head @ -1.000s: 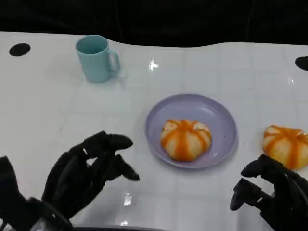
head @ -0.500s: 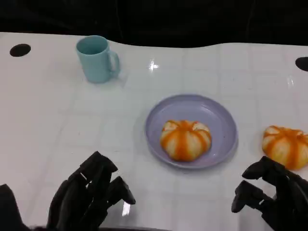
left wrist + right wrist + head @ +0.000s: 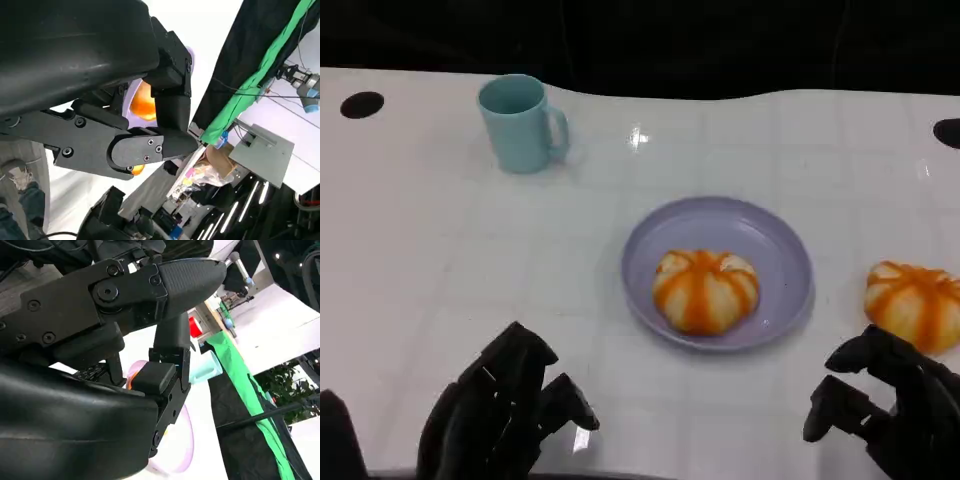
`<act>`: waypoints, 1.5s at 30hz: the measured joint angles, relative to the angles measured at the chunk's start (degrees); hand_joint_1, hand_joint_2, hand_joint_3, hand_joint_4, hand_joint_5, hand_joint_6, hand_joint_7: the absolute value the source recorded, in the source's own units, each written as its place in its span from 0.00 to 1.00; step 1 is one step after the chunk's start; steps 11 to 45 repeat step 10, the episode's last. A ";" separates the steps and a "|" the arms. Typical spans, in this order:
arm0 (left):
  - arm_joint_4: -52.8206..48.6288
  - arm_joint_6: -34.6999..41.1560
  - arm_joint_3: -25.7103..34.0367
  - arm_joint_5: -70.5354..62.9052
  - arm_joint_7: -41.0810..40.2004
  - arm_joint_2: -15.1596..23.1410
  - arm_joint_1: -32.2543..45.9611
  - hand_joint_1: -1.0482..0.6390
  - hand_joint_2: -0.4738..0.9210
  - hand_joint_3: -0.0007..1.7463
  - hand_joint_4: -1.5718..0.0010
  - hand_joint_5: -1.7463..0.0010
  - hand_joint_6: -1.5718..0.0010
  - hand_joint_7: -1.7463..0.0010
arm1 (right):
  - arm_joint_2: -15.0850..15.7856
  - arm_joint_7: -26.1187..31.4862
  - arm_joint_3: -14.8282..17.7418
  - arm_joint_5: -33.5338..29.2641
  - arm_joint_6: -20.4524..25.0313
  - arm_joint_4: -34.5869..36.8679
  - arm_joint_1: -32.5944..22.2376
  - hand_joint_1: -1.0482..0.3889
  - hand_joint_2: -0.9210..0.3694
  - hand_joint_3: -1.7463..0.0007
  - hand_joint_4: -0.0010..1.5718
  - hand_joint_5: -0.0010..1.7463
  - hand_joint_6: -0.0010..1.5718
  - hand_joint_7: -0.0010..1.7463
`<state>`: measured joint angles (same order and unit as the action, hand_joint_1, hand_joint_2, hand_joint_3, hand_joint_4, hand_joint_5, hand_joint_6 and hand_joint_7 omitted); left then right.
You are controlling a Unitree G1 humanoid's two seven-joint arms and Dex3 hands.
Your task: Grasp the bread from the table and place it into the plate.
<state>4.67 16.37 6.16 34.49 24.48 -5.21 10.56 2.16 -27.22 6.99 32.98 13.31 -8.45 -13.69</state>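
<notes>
The fingers of the right hand (image 3: 890, 415) are curled loosely inward and apart, holding nothing; the hand sits at the near right edge of the white table (image 3: 440, 240), just below the bread on the table (image 3: 914, 304), a position judged suitable for a reach forward onto it. The fingers of the left hand (image 3: 505, 410) are likewise bent but separated and grip nothing; the hand rests low at the near left, well apart from both bread pieces, which suggests it has no part in the pending grasp. The bread on the table is a round, domed bun, pale cream with orange stripes radiating from its centre, lying right of the lavender plate (image 3: 780, 250) and not touching it. A matching bun (image 3: 706, 289) already lies in the plate, slightly toward its near side. A light blue mug (image 3: 523, 122) stands upright at the far left, handle to the right.
</notes>
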 measured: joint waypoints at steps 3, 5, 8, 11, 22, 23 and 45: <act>-0.13 0.03 0.07 -0.03 -0.01 -0.15 -0.04 0.31 1.00 0.26 0.55 0.00 0.72 0.01 | 0.01 -0.04 0.05 0.00 0.01 0.05 0.06 0.36 0.00 0.87 0.48 0.87 0.53 0.57; -0.57 0.01 0.07 -0.12 0.00 -0.20 -0.16 0.31 1.00 0.25 0.55 0.00 0.72 0.02 | 0.05 -0.05 0.11 0.00 0.00 0.18 0.20 0.36 0.00 0.87 0.48 0.87 0.53 0.57; -1.10 0.01 0.09 -0.25 0.00 -0.25 -0.31 0.31 1.00 0.24 0.55 0.00 0.71 0.02 | 0.12 -0.19 0.18 -0.01 -0.02 0.39 0.35 0.36 0.00 0.87 0.48 0.87 0.53 0.57; -1.18 0.00 0.14 -0.26 0.00 -0.31 -0.46 0.31 1.00 0.24 0.55 0.00 0.71 0.02 | 0.18 -0.20 0.19 -0.03 -0.02 0.43 0.41 0.36 0.00 0.87 0.48 0.87 0.53 0.57; -1.18 0.00 0.14 -0.26 0.00 -0.31 -0.46 0.31 1.00 0.24 0.55 0.00 0.71 0.02 | 0.18 -0.20 0.19 -0.03 -0.02 0.43 0.41 0.36 0.00 0.87 0.48 0.87 0.53 0.57; -1.18 0.00 0.14 -0.26 0.00 -0.31 -0.46 0.31 1.00 0.24 0.55 0.00 0.71 0.02 | 0.18 -0.20 0.19 -0.03 -0.02 0.43 0.41 0.36 0.00 0.87 0.48 0.87 0.53 0.57; -1.18 0.00 0.14 -0.26 0.00 -0.31 -0.46 0.31 1.00 0.24 0.55 0.00 0.71 0.02 | 0.18 -0.20 0.19 -0.03 -0.02 0.43 0.41 0.36 0.00 0.87 0.48 0.87 0.53 0.57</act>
